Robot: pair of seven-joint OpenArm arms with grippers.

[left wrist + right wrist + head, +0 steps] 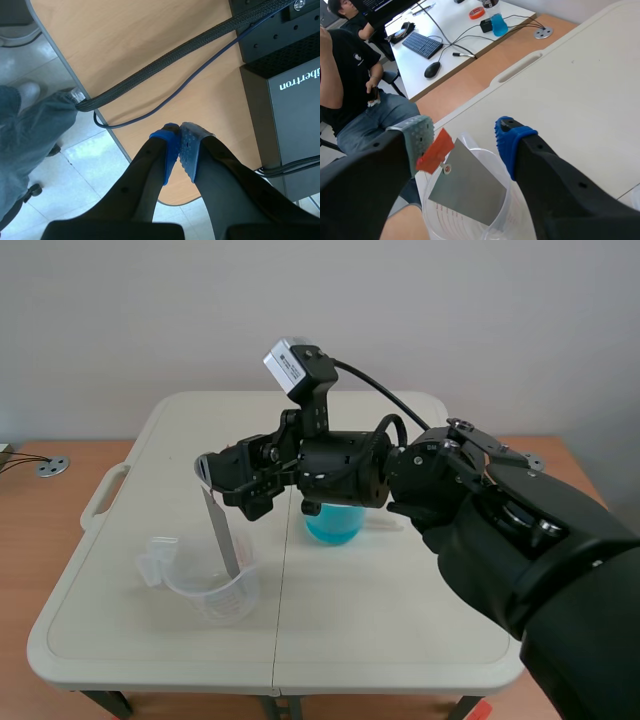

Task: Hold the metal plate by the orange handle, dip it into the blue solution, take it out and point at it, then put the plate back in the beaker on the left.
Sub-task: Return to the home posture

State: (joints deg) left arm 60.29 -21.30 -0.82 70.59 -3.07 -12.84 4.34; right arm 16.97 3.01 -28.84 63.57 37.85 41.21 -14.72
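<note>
The metal plate (222, 532) stands tilted in the clear beaker (215, 595) on the table's left side. My right gripper (228, 485), reaching in from the right, hovers just above it. In the right wrist view the gripper (464, 134) is partly open, fingers apart. The plate (467, 182) leans in the beaker (485, 155) between and below them. Its orange handle (436, 151) lies right against one pad (420, 134). The blue solution (333, 523) sits behind my arm at mid-table. My left gripper (179, 137) is shut on nothing, off the table.
In the right wrist view a seated person (355, 85) is beyond the table, by a white desk with a keyboard (422, 45) and mouse (432, 70). The left wrist view shows a wooden top (150, 55), cables (165, 60) and a black box (295, 100).
</note>
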